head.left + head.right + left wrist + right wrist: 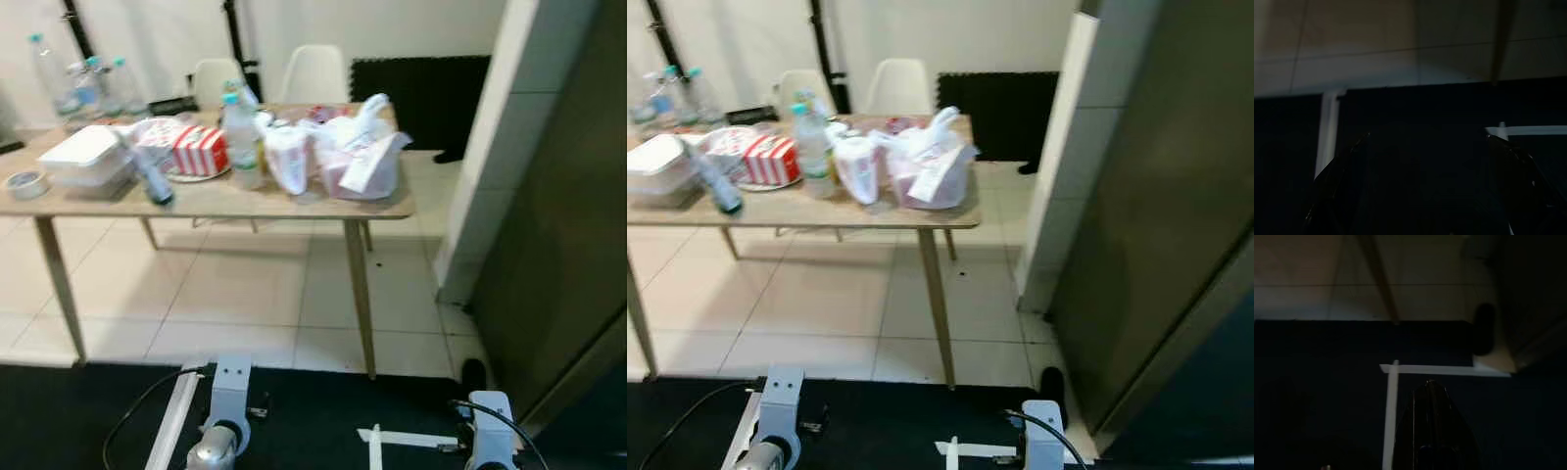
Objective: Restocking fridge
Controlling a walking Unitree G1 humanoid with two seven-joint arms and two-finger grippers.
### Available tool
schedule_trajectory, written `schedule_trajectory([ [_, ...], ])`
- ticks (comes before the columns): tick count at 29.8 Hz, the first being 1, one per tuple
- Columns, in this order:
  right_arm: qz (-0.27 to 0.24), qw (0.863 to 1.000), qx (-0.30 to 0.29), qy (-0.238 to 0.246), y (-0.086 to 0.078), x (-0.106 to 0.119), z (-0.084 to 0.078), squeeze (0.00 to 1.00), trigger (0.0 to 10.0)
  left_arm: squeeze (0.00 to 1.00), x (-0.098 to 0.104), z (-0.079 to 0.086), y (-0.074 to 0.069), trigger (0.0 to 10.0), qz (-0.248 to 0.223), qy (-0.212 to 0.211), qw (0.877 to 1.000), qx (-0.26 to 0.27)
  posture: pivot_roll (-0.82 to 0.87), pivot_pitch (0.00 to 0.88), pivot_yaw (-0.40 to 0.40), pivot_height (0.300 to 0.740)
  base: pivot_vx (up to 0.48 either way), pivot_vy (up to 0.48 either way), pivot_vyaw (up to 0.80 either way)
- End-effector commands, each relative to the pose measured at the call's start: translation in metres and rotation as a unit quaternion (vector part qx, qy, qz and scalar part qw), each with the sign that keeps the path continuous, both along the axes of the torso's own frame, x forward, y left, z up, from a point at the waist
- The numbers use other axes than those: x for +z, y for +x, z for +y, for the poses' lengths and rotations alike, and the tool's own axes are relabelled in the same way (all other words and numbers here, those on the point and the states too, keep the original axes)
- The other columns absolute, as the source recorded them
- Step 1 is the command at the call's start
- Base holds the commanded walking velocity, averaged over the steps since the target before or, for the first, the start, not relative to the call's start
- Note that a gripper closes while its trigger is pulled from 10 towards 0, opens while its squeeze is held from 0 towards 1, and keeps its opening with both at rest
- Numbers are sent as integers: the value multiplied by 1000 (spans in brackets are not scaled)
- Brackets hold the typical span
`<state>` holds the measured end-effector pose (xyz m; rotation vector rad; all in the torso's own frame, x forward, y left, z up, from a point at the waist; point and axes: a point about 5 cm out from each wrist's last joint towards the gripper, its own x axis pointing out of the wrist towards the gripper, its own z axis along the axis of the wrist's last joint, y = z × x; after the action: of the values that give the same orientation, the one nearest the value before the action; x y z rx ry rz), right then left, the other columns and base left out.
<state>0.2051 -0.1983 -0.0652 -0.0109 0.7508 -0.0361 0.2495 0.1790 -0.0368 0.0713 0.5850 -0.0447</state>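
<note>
A wooden table (225, 201) stands ahead of me, loaded with groceries: a clear water bottle (240, 137), white plastic bags (358, 152), a red and white striped box (199, 150), a white foam container (86, 157) and a silvery item with a dark end (155, 181) leaning by it. The tall dark grey fridge (558, 245) rises on the right, its front closed. Both arms hang low over the floor mat, far from the table. In the dim wrist views, my left gripper (1420, 196) is open and holds nothing, and my right gripper (1432, 401) is shut with nothing in it.
Several water bottles (83, 88) and a tape roll (26, 183) sit at the table's left end. Two white chairs (313, 73) stand behind it. A white pillar (490, 127) flanks the fridge. A black mat (98, 411) with white tape marks (407, 439) lies underfoot, with tiled floor beyond.
</note>
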Motion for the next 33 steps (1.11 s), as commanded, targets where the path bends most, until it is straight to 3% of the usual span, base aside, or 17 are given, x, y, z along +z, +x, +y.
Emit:
schedule_trajectory([
  [1,5,1000,-1,-1,-3,-2,-1,0,10000,0,-3,2,-4,10000,8,1,1000,3,-39,12,48,740,0,0,-563],
  [6,4,1000,-1,-2,-3,-2,-2,0,10000,0,-3,2,-4,10000,7,1,1000,3,-42,10,48,740,0,0,-529],
  [26,4,1000,10,-4,-4,-2,-1,0,10000,0,-4,0,-6,10000,8,0,1000,1,-40,32,42,740,0,0,0],
  [33,3,1000,10,-2,-4,-2,0,0,10000,0,-4,0,-5,10000,7,-1,1000,0,-39,34,45,740,254,0,0],
])
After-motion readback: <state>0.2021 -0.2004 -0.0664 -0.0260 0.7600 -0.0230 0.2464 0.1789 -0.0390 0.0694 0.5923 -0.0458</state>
